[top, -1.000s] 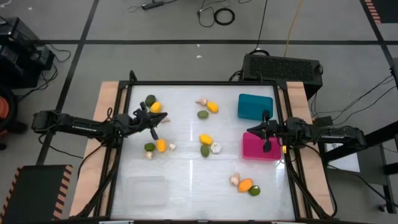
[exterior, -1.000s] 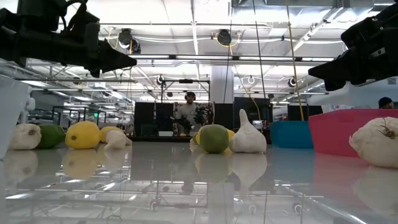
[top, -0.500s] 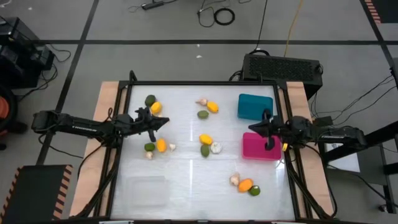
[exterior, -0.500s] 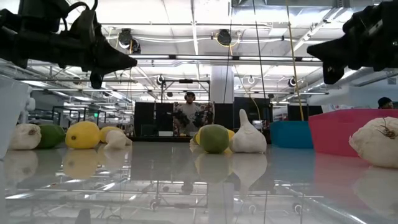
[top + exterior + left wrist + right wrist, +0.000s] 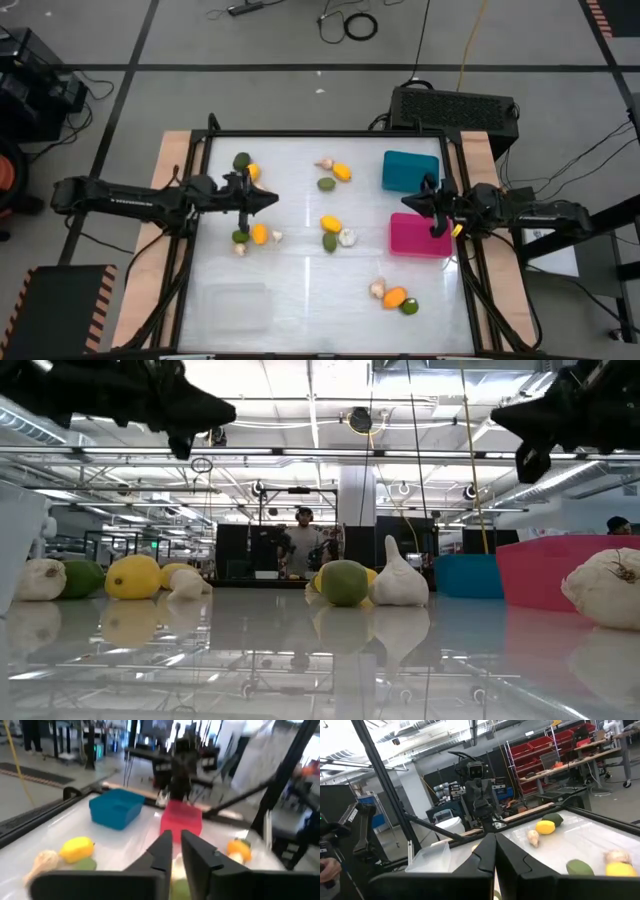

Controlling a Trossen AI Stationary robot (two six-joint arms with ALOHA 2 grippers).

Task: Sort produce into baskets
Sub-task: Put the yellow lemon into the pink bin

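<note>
Produce lies scattered across my table, none sorted; teal basket, pink basket and clear basket look empty. My left gripper shows a slight gap, my right gripper together, both holding nothing

Bright overhead ceiling lights, glossy bench mirroring fixtures and produce, left wrist view blurred, soft faint shadows
</note>
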